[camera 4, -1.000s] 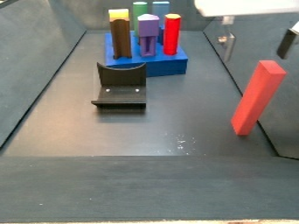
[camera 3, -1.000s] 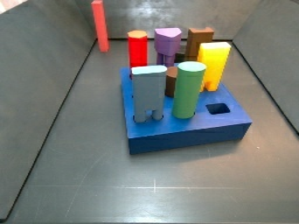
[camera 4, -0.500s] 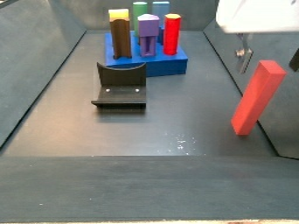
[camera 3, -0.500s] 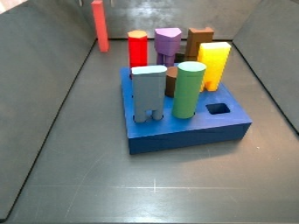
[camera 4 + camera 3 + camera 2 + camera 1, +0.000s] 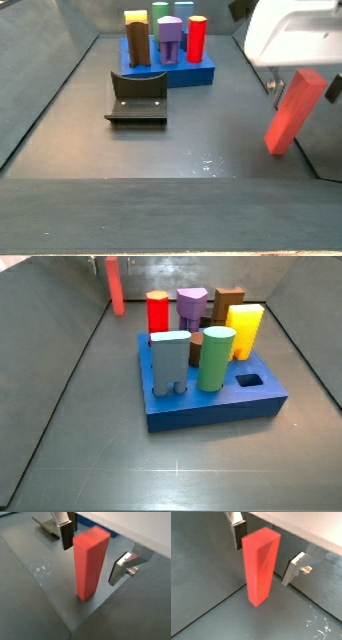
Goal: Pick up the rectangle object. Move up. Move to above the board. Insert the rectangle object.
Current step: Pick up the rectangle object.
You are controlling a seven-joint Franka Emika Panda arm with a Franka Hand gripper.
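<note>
Between the open pincer [image 5: 268, 552] stands the rectangle object [image 5: 260, 567].

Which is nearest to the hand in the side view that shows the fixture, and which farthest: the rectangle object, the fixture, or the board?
1. The rectangle object: its top stands between the open fingers of the hand, by the wall.
2. The fixture: on the floor mid-scene, across from the hand.
3. The board: at the far end behind the fixture, loaded with pegs.
</note>
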